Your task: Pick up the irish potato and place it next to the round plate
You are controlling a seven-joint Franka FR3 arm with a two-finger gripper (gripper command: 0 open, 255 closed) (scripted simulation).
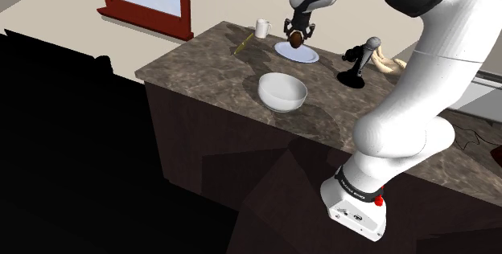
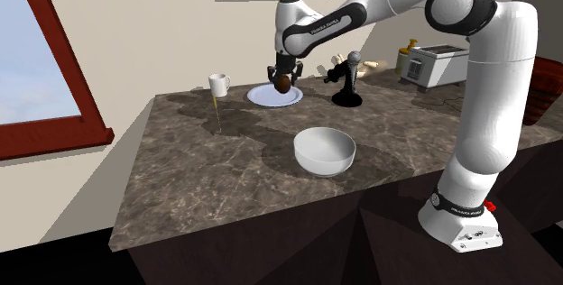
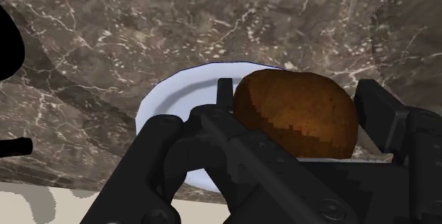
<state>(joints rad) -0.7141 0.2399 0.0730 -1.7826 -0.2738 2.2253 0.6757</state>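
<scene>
Pickup is done — the tool (image 1: pixel 298 35) grips the potato (image 3: pixel 297 113), held aloft just above the plate (image 3: pixel 163 98). Still to do: move sideways and set it on the counter (image 1: pixel 209 59) beside the plate.

On counter (image 1: pixel 201 67), plate (image 1: pixel 309 55); at shoulder view's left of it, mug (image 1: pixel 262 28); nearer counter's front edge, bowl (image 1: pixel 282 92); above plate, potato (image 1: pixel 297 40) clasped in gripper (image 1: pixel 298 38).

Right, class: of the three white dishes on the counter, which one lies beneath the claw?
The flat round plate, beneath the claw that grips the potato; the mug and the deep bowl stand apart.
</scene>
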